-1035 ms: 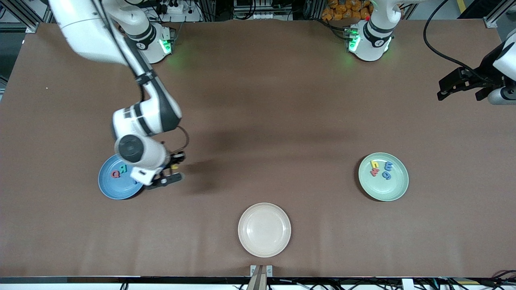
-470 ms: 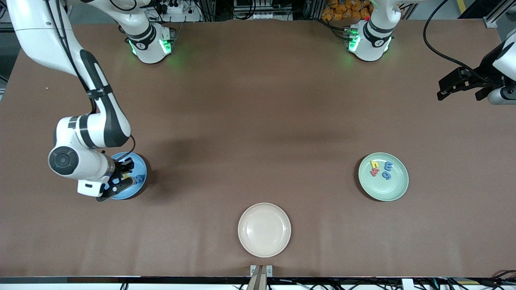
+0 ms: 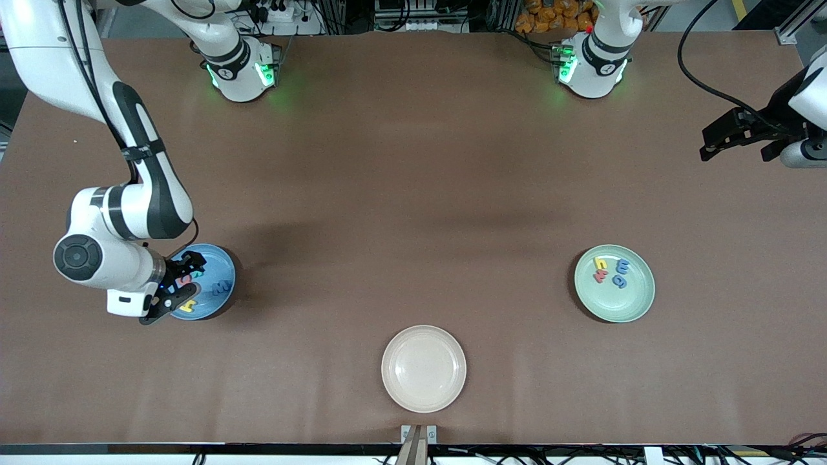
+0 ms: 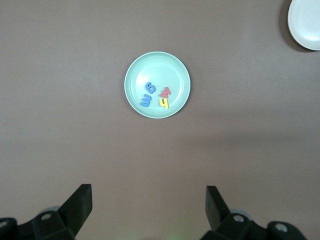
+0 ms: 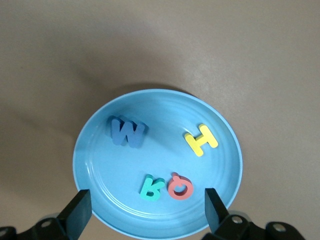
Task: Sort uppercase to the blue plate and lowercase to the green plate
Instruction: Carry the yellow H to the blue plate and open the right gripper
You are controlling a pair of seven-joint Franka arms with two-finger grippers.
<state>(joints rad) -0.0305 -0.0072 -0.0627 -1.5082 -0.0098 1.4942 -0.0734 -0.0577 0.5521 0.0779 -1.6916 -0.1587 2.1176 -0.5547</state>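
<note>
The right gripper point(image 3: 173, 289) hangs over the round light-blue plate point(image 5: 100, 165), fingers spread wide and holding nothing. On that plate lie four flat foam capitals: yellow H point(image 5: 200, 139), blue M point(image 5: 128, 132), teal-green R point(image 5: 152, 187) and red Q point(image 5: 181, 186). The left gripper point(image 3: 736, 134), apparently open and empty, waits over its own table end, well apart from the round mint-green plate point(image 4: 175, 67) with four small foam letters point(image 4: 156, 95).

A round, plain cream plate point(image 3: 423, 368) with a shallow rim sits on the brown counter point(image 3: 413, 194), at the edge nearest the front camera and about midway between the two ends of the counter (nothing lies in it). In the left wrist view only part of its rim point(image 4: 305, 24) shows. A small grey metal bracket point(image 3: 418, 434) is fixed at the counter's near edge, just below the plate.
</note>
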